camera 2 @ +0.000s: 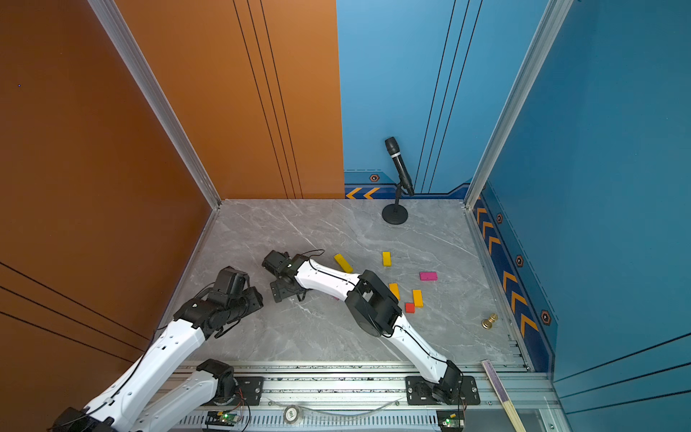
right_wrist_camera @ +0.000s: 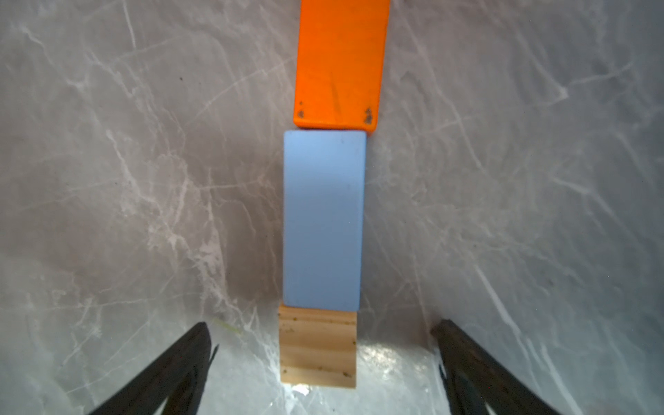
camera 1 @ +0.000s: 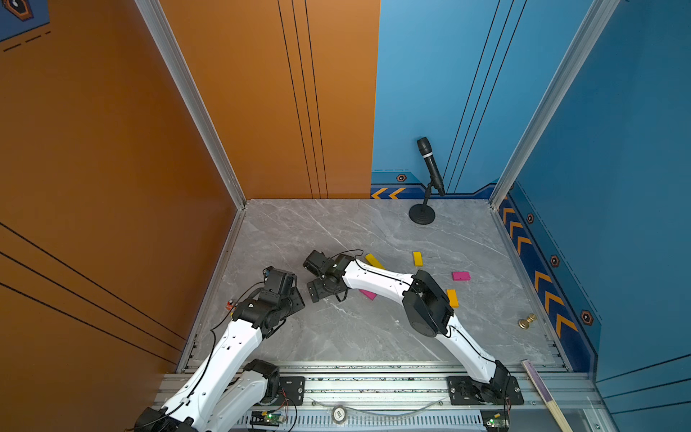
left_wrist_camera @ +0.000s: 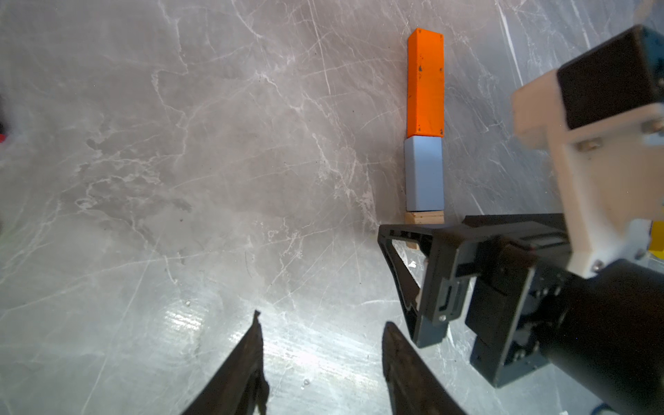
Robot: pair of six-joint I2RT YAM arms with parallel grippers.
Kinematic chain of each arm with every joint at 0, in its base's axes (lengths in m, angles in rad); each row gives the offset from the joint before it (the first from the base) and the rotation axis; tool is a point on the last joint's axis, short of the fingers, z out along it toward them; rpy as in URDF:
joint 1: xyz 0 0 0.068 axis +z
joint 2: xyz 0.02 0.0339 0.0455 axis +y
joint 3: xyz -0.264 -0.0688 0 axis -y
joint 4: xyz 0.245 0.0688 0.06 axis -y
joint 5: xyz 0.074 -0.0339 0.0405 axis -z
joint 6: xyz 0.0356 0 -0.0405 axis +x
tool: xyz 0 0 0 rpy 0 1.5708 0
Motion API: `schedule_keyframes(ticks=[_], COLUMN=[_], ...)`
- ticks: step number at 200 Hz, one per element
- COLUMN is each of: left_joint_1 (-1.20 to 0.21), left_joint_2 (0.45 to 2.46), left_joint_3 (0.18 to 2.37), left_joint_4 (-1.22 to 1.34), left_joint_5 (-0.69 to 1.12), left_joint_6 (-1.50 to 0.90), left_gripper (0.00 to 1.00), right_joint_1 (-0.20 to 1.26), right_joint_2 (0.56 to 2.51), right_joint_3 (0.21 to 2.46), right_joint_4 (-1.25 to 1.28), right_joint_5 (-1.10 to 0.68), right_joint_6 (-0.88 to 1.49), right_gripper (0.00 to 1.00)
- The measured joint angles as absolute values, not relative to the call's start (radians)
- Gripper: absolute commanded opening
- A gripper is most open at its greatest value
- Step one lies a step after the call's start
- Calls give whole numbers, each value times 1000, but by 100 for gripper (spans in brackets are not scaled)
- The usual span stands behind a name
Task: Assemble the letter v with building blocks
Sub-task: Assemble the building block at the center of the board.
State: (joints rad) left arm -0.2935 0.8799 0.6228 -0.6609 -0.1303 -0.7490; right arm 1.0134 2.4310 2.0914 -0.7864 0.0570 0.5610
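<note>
Orange block (right_wrist_camera: 341, 61), blue block (right_wrist_camera: 323, 219), wood block (right_wrist_camera: 318, 348) touching end-to-end on table (right_wrist_camera: 143, 179).

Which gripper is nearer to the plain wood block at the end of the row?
Right. The right gripper stands open around the wood block, one jaw on each side. The left gripper is off to one side, not touching it.

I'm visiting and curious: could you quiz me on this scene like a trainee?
1. True or false: the orange block, light blue block and plain wood block lie end to end in one row.
2. The right arm's jaws are: A) open, either side of the plain wood block; B) shut on the blue one; C) shut on the orange one.
3. What stands on the round black base?
Key: 1 true; 2 A; 3 a microphone.
</note>
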Motion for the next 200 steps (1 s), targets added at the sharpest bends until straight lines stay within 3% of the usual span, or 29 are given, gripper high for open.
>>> schedule_keyframes(ticks=[78,111,124,133,146,160,175,200], left_joint_1=[-293,-293,-292,-292,-292,-292,-286,-258], left_joint_2=[926,974,1012,1047,1105,1177,1246,1346], left_joint_3=[640,669,677,683,694,707,718,719], left_joint_4=[-653,-635,-616,-599,-572,-539,-495,-412], left_joint_5=[-130,-123,-112,-99,-81,-56,-29,28], left_joint_6=[-749,-746,-744,-753,-756,-750,-754,-770], left_gripper=[53,36,26,16,0,0,0,0], right_joint_1=[963,909,878,853,819,786,758,742], right_joint_2=[2264,2099,2040,2009,1982,1975,1975,1975], right_joint_3=[2014,1916,1866,1833,1788,1748,1711,1696], right_joint_4=[-787,-706,-667,-640,-604,-576,-560,-551], right_joint_5=[-30,-114,-139,-154,-171,-188,-197,-215], right_joint_6=[555,568,583,586,606,620,634,645], right_gripper=[99,100,85,68,33,12,0,0])
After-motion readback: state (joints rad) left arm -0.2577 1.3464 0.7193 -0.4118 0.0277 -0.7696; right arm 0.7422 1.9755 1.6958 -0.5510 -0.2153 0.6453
